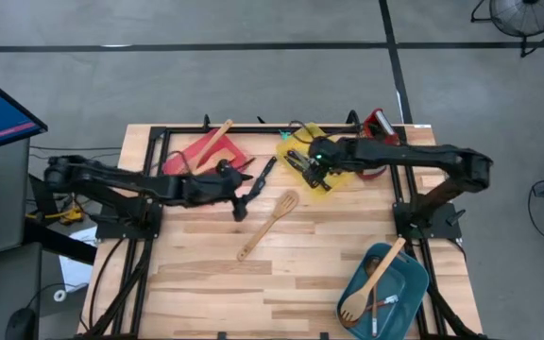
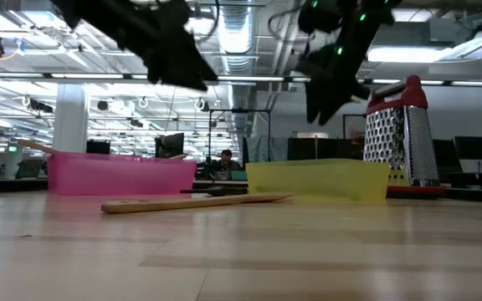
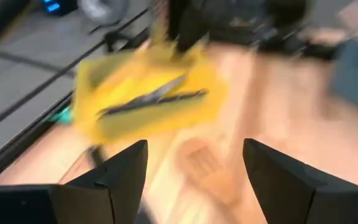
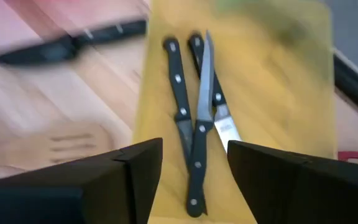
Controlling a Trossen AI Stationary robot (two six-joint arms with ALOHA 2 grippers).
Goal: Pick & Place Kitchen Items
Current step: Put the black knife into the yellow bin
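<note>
Three black-handled knives [image 4: 194,124] lie in the yellow tray [image 1: 333,181] at the far middle. My right gripper [image 4: 194,144] hangs open above them, raised clear of the tray [image 2: 316,180]. A fourth black knife [image 1: 264,171] lies on the table between the red tray [image 1: 189,156] and the yellow one. A pale wooden slotted turner [image 1: 270,223] lies flat at the table's middle. My left gripper [image 3: 196,144] stands open in the air just left of the turner's head [image 3: 201,165], near the loose knife.
A wooden spatula [image 1: 215,140] rests in the red tray, poking over its far rim. The teal tray [image 1: 409,283] at the near right holds a wooden utensil and other items. A steel grater with a red top [image 2: 400,134] stands at the far right.
</note>
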